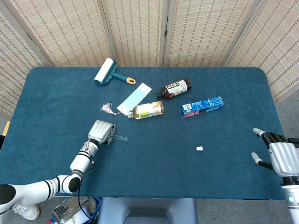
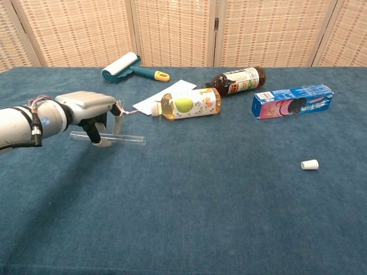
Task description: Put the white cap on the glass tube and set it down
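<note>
Working across the blue surface, task looks barely begun. My left hand has its fingers curled around the glass tube, held level just above the cloth. My right hand hangs at the edge, fingers spread, empty. White cap lies well apart, untouched; capping and set-down remain.

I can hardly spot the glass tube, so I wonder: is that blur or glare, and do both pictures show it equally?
Neither: both views are sharp and evenly lit. In the head view the glass tube is just a faint pale line beside the left hand; the chest view shows the tube's clear outline held by that hand.
</note>
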You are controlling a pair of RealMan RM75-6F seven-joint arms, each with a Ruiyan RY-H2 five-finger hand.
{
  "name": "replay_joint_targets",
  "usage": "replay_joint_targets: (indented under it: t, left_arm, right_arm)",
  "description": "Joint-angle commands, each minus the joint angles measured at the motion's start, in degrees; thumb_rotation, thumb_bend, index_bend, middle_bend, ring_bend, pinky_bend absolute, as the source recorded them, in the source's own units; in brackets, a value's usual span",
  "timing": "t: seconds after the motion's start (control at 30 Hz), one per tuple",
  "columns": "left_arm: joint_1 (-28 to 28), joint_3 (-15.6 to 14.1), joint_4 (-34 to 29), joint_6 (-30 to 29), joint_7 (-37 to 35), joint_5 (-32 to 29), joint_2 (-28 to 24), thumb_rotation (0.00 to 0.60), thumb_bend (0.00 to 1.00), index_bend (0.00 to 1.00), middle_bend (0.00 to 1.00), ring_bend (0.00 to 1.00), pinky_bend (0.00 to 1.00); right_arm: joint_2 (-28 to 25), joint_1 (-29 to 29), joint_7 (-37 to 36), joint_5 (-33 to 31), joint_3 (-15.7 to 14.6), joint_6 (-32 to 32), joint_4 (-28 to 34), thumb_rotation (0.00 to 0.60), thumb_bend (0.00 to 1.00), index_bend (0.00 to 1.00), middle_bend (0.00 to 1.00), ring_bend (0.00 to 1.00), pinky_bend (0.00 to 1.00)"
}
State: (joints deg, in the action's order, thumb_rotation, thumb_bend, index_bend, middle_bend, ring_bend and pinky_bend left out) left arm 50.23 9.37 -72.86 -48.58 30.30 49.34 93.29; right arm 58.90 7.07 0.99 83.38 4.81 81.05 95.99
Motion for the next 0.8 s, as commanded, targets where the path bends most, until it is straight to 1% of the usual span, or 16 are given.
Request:
replay_joint_targets:
  t: [0.03, 0.17, 0.3, 0.37, 0.43, 0.5, 0.6, 0.73, 0.8]
  left_arm:
    - [-1.4, 1.0, -2.7, -0.4, -3.9, 0.8, -2.3, 0.600, 0.38, 0.63, 1.00, 1.00, 1.00]
    - [-3.3, 2.5, -6.9, -1.0, -8.7, 1.1, -5.8, 0.600, 0.39, 0.63, 1.00, 1.00, 1.00]
    - [-5.6, 3.3, -11.9, -2.2, -13.4, 3.0, -10.5, 0.600, 0.40, 0.63, 1.00, 1.00, 1.00]
    - [-6.5, 3.2, -13.8, -2.8, -14.5, 3.7, -12.4, 0.600, 0.40, 0.63, 1.00, 1.00, 1.00]
    - [-7.5, 3.0, -15.9, -3.8, -15.0, 4.2, -14.4, 0.600, 0.40, 0.63, 1.00, 1.00, 1.00]
    - [-8.5, 2.5, -18.3, -4.8, -15.3, 5.1, -16.2, 0.600, 0.40, 0.63, 1.00, 1.00, 1.00]
    - [-9.7, 1.5, -20.9, -6.0, -15.4, 6.4, -18.2, 0.600, 0.40, 0.63, 1.00, 1.00, 1.00]
    - [-10.8, 0.7, -23.2, -7.4, -15.7, 8.1, -19.5, 0.600, 0.40, 0.63, 1.00, 1.00, 1.00]
    - [-11.2, 0.5, -24.0, -8.0, -16.0, 8.9, -20.0, 0.600, 0.40, 0.63, 1.00, 1.00, 1.00]
  right_arm:
    - [-0.1, 0.0, 0.1, 0.1, -0.1, 0.0, 0.1, 0.600, 0.26, 0.19, 0.32, 0.26, 0.26]
    - [-0.4, 0.3, 0.7, 0.4, -0.1, -0.5, 0.4, 0.600, 0.26, 0.19, 0.32, 0.27, 0.27]
    - [-0.8, 1.2, 1.7, 1.0, -0.1, -1.4, 1.0, 0.600, 0.31, 0.19, 0.34, 0.30, 0.30]
    - [-0.8, 1.7, 2.3, 1.3, 0.0, -1.8, 1.2, 0.600, 0.37, 0.19, 0.36, 0.36, 0.36]
    - [-0.8, 2.6, 3.2, 1.7, 0.2, -2.7, 1.4, 0.600, 0.38, 0.19, 0.38, 0.40, 0.41]
    - [-0.9, 3.9, 3.8, 1.7, 0.4, -4.5, 1.8, 0.600, 0.37, 0.19, 0.40, 0.45, 0.46]
    - [-0.8, 5.8, 5.1, 1.1, 0.9, -7.1, 2.1, 0.600, 0.35, 0.19, 0.42, 0.48, 0.49]
    - [0.1, 8.4, 7.4, -0.7, 1.5, -11.0, 2.2, 0.600, 0.25, 0.19, 0.46, 0.52, 0.54]
    - [1.1, 9.7, 8.4, -1.4, 1.8, -12.5, 1.9, 0.600, 0.22, 0.19, 0.47, 0.52, 0.54]
